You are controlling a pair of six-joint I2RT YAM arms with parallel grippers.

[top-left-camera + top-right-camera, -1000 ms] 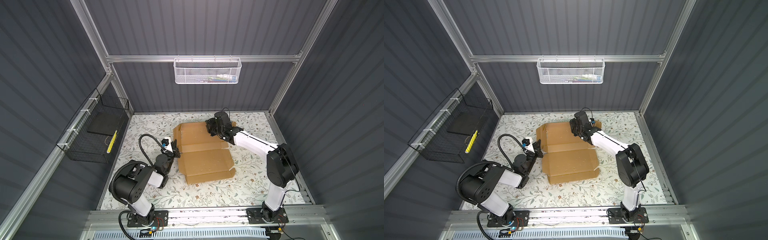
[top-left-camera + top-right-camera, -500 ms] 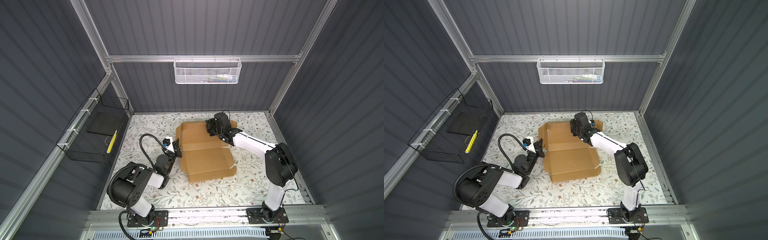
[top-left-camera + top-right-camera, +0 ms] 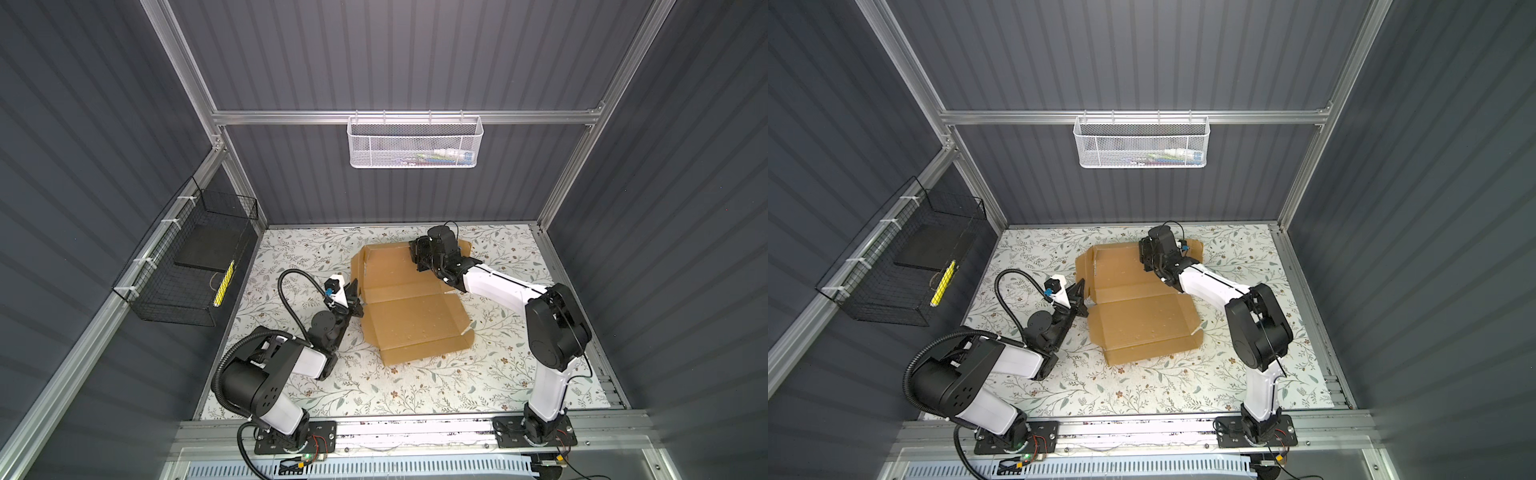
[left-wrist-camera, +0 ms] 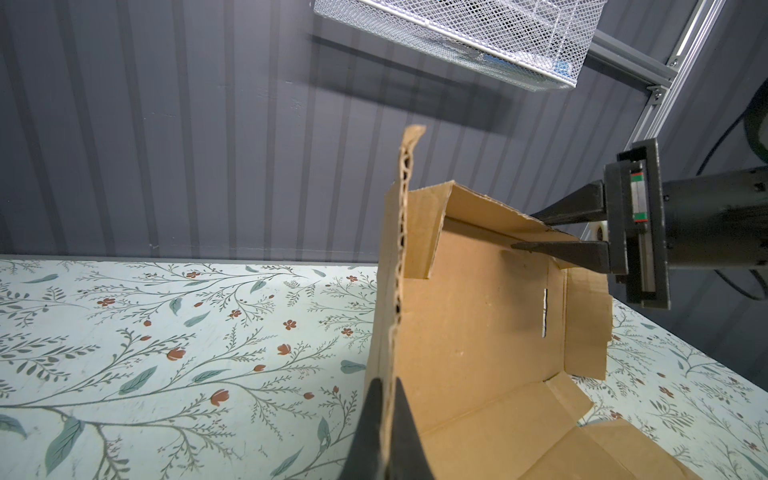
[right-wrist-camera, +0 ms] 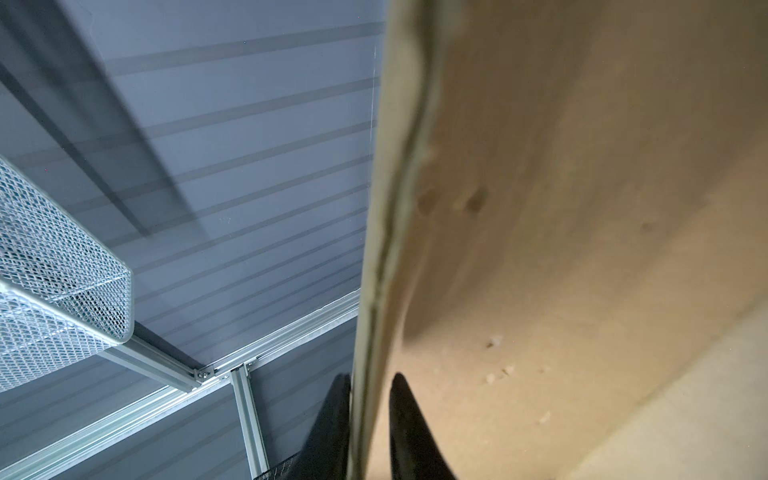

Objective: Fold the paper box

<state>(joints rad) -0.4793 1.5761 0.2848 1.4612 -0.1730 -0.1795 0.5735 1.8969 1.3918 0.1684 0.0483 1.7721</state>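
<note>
One paper box (image 3: 409,309), a flap pinched in the left gripper (image 4: 384,399), the far wall between the open jaws of the right gripper (image 5: 368,399).

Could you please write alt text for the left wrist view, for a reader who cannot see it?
The left tool pinches an upright flap of the box on a floral table. Across the box, the right tool straddles the far wall. A white basket hangs above.

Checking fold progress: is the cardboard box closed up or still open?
Still open: the paper box lies spread on the table, lid panel flat, only its far wall and left flap raised.
</note>
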